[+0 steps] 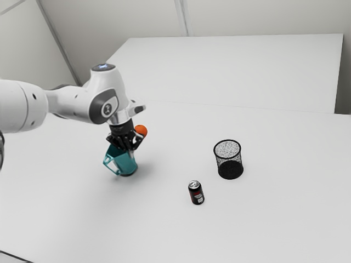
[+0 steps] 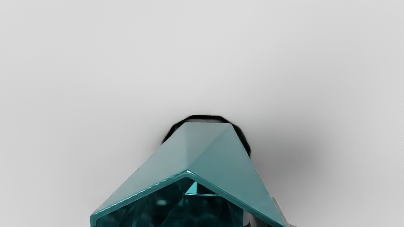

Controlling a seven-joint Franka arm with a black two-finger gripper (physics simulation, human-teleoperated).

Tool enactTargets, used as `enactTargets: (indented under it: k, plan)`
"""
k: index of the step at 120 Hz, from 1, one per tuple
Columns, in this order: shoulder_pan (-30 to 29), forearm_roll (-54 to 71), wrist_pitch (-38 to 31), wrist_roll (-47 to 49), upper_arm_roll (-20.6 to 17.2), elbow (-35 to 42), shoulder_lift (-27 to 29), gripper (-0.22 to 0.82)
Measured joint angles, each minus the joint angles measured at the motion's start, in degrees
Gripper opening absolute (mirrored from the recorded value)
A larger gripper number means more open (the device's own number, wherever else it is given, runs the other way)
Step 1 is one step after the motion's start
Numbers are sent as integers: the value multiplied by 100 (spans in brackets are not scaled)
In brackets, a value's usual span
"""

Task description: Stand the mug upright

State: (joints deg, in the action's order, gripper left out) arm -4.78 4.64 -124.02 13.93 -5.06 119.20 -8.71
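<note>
In the exterior view the teal mug (image 1: 126, 163) stands about upright on the counter (image 1: 274, 224), its base down, handle (image 1: 111, 164) toward the exterior view's left; the gripper (image 1: 131, 152) appears closed on its wall. Print on the can (image 1: 196, 193) is too small to read

In the wrist view the fingers (image 2: 282, 212) straddle the rim (image 2: 187, 172); stiff, light and perhaps slick, it would suit a wall pinch

glossy-rimmed mug (image 1: 126, 163), metal-mesh bin (image 1: 228, 155), smooth matt table (image 1: 285, 213)
</note>
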Motion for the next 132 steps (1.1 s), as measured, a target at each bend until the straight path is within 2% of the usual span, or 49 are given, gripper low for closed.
enactTargets:
  k: [16,40,50,62,96,132]
  plan:
    - [5,1,-72,220,-21,0,-35,-18]
    - [4,52,-46,425,-81,-9,75,25]
    - [5,66,-36,490,-90,-14,194,37]
    - [5,75,79,550,-85,-72,318,46]
    - [26,116,452,513,-98,-524,726,57]
    - [220,270,1458,249,-180,-1591,955,60]
